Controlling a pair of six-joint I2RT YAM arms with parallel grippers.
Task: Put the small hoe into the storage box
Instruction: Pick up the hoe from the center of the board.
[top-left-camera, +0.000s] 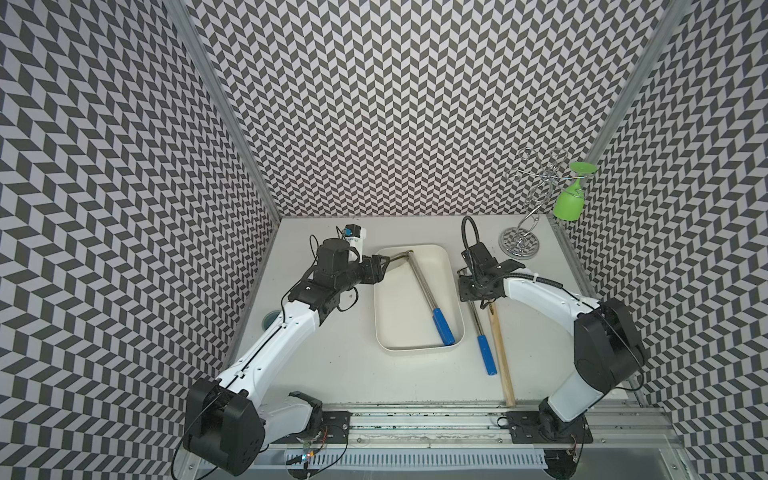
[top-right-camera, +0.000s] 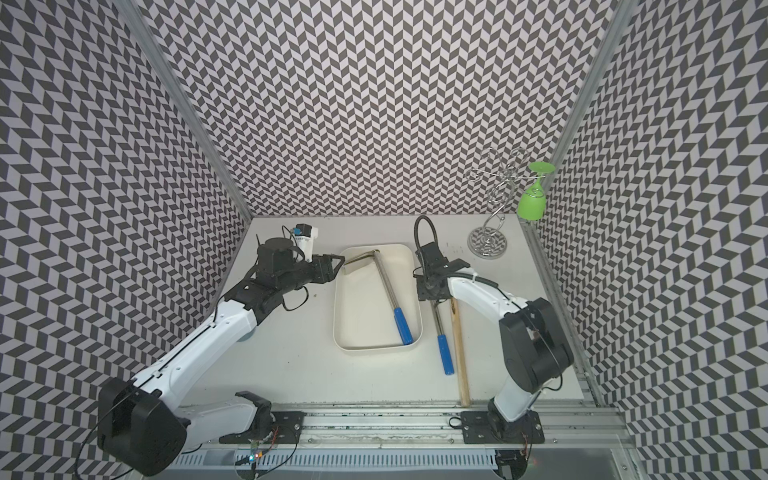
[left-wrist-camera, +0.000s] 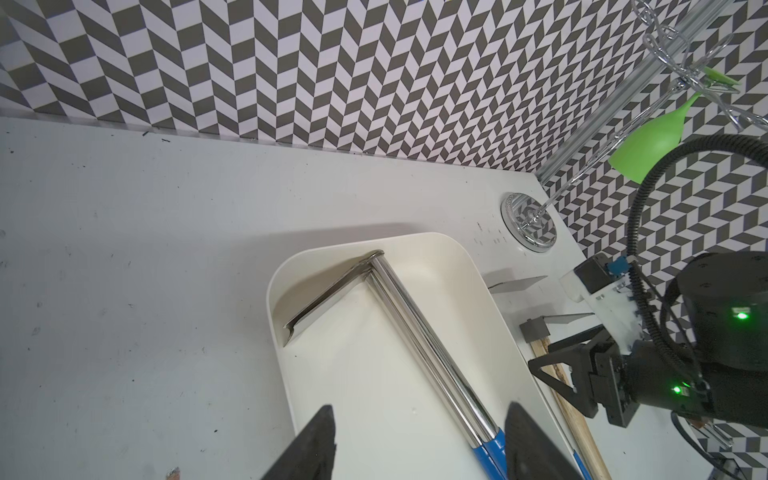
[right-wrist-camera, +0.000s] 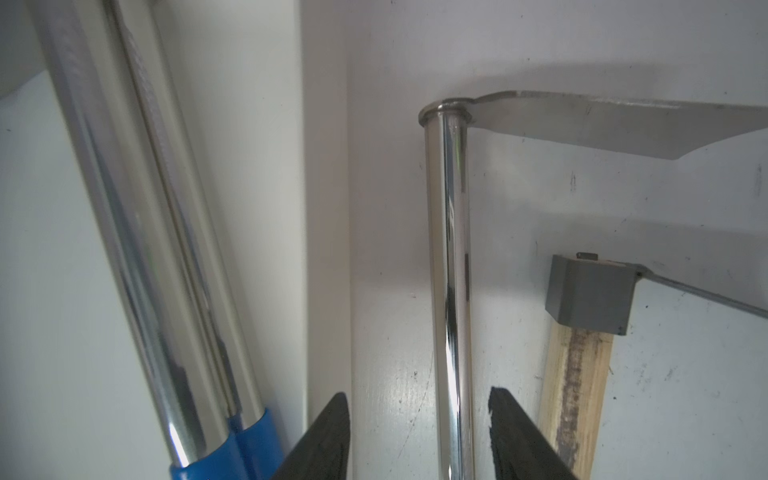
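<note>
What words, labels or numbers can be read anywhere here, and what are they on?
No text can be read in any view.
White mark on the left arm's black joint: too small to read.
Dark print on the white camera module: too blurred to read.
Storage box, hoe in the box, hoe beside the box, green wine glass: no print seen.

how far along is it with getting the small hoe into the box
Done: only the approach. The bigger hoe already lies in the storage box. In hand: nothing; the right gripper is open, straddling the shaft of the small hoe on the table. Left: grip, lift, place in box.
</note>
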